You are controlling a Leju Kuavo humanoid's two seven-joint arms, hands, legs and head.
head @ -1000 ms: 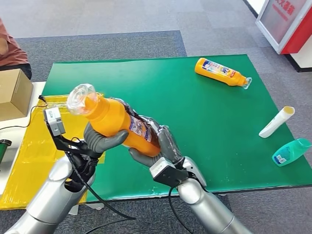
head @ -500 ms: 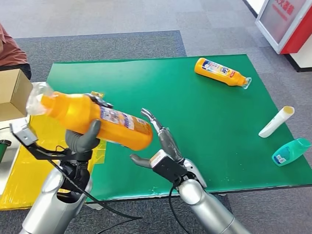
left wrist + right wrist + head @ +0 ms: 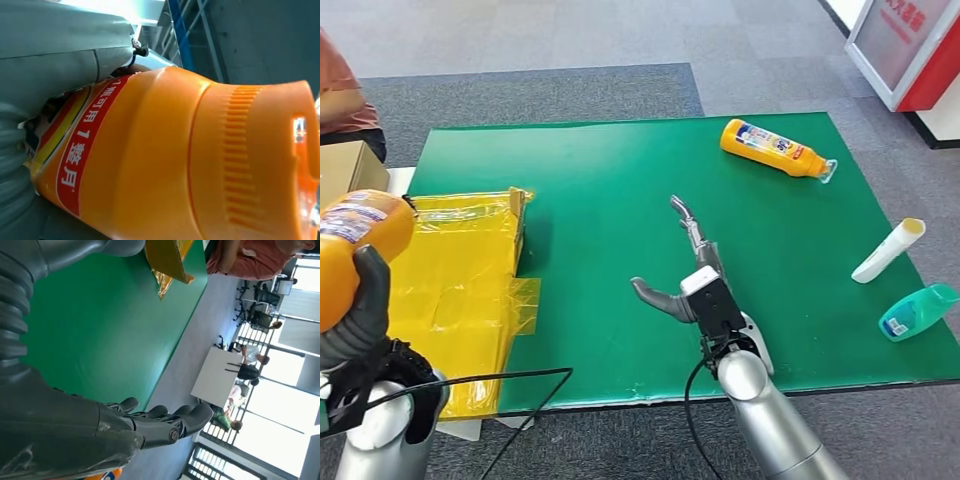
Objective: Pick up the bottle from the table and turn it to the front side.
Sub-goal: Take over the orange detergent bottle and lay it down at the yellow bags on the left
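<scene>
Fingers of the left hand (image 3: 354, 310) wrap the orange bottle (image 3: 354, 245), held off the worktop at 9 o'clock; its red label band faces the wrist camera. Right hand (image 3: 690, 275) holds nothing, fingers spread, hovering over the green worktop (image 3: 622, 180) near centre. Pickup looks done; whether the front side faces out, can't tell. Yellow sheet (image 3: 463, 290) at 8, second orange bottle (image 3: 773, 147) at 1, white tube (image 3: 887, 250) and teal bottle (image 3: 916, 310) at 3. Grey carpet beyond; a person sits at 10.
</scene>
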